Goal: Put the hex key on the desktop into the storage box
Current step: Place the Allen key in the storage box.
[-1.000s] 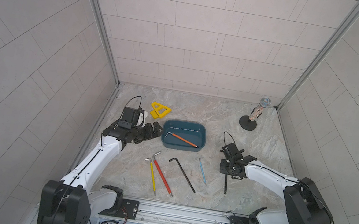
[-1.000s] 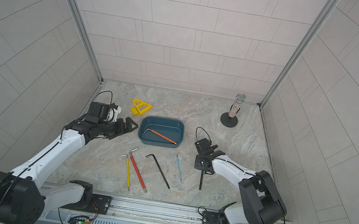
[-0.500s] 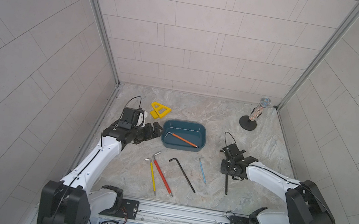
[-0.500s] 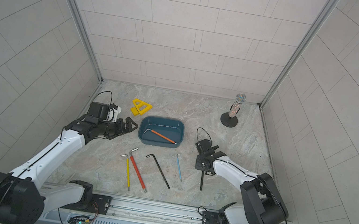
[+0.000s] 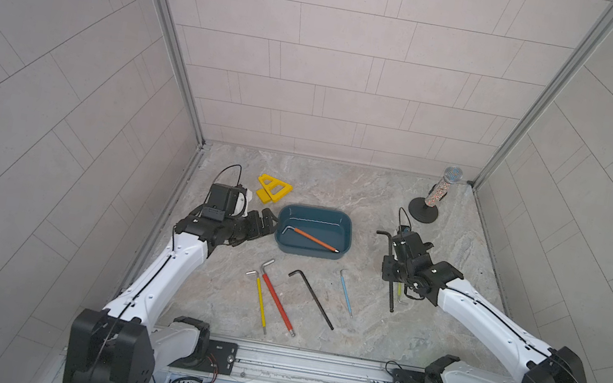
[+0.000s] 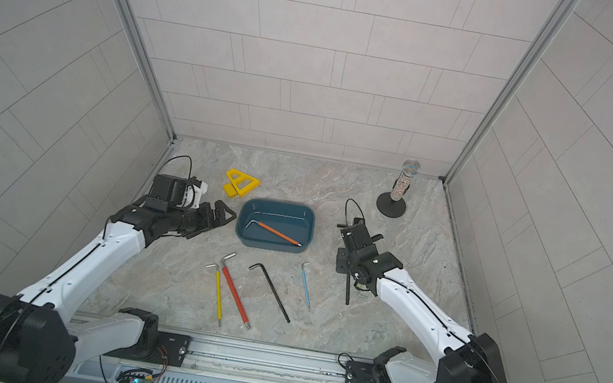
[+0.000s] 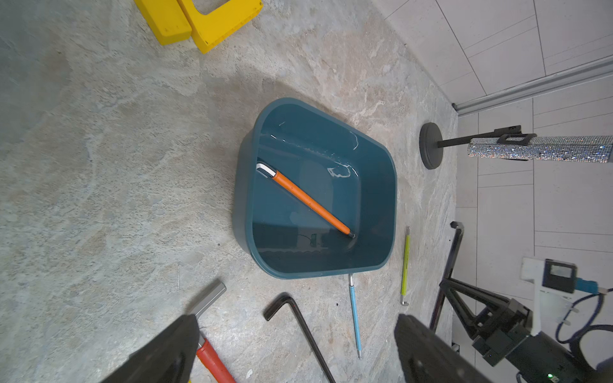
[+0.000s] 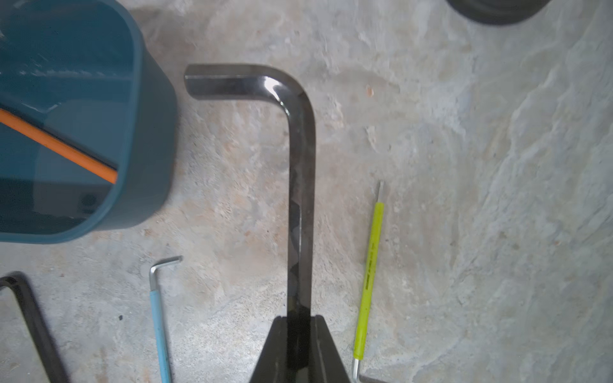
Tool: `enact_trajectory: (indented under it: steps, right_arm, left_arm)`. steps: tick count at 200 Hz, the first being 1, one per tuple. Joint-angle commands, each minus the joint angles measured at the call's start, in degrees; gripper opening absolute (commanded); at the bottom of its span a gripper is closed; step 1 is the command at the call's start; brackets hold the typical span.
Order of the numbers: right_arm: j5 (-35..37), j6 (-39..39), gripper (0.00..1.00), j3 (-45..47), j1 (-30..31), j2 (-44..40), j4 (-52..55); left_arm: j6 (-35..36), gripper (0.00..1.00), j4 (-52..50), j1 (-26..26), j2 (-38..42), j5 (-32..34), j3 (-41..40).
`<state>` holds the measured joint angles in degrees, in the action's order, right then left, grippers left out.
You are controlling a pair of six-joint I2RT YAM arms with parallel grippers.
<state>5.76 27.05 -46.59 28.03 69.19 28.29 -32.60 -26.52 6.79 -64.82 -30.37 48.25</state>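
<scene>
Fingers (image 8: 326, 348) of the right gripper (image 8: 300, 319) are clamping tight on the shaft of a thick black hex key (image 8: 302, 165), pinching it well back from the bend, so the short arm is pointing toward the storage box (image 8: 146, 139) without reaching it. Whether the key's far tail is touching the desktop (image 8: 464, 199) cannot be told.

A lime-green hex key (image 8: 370, 268) is lying flat just beside those fingers, on the side away from the box; a light-blue hex key (image 8: 157, 318) is lying on the box side.

The left gripper (image 5: 263, 222) is hovering just off the box's left end with its fingers (image 7: 159, 351) spread wide – gripping nothing.

Inside the box an orange hex key (image 7: 311, 202) is resting diagonally. In front of the box a thinner black hex key (image 5: 314, 299), a red hex key (image 5: 278, 301) and a yellow hex key (image 5: 261, 301) are lying on the desktop.
</scene>
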Motion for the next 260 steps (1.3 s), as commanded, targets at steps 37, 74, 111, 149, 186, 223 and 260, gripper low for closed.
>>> enact_trajectory:
  steps: [37, 74, 111, 149, 186, 223, 260]
  right_arm:
    - [-2.69, -10.6, 0.0, -10.55, 0.16, 5.33, -1.33]
    - [-8.43, -18.5, 0.0, -19.85, 0.13, 14.07, -1.39]
    - [-13.83, -22.42, 0.0, -27.56, 0.16, 21.32, 0.09]
    - [-16.69, -25.31, 0.0, -32.51, 0.61, 26.08, 0.43]
    - [-19.29, -28.53, 0.0, -38.73, 2.89, 31.18, 1.01]
    - [-21.18, -31.72, 0.0, -47.49, 4.84, 38.29, 3.26]
    - [-21.16, -34.02, 0.0, -55.23, 6.64, 44.84, 5.01]
  left_arm:
    - [-0.09, 1.0, 0.07, 0.22, 2.21, 0.09, -0.72]
    - [-0.01, 1.0, -0.96, -0.4, 3.97, 2.17, -0.44]
    - [-0.61, 1.0, -0.21, -3.56, 4.42, 1.68, -0.59]
    - [-3.55, 1.0, 4.35, -8.43, 2.05, -3.89, -1.32]
    - [-4.66, 1.0, 6.18, -9.85, -0.4, -6.54, -0.61]
    - [-5.48, 1.0, 7.17, -12.11, 0.09, -6.74, -1.37]
    - [-6.3, 1.0, 8.28, -12.73, 0.59, -7.64, -2.2]
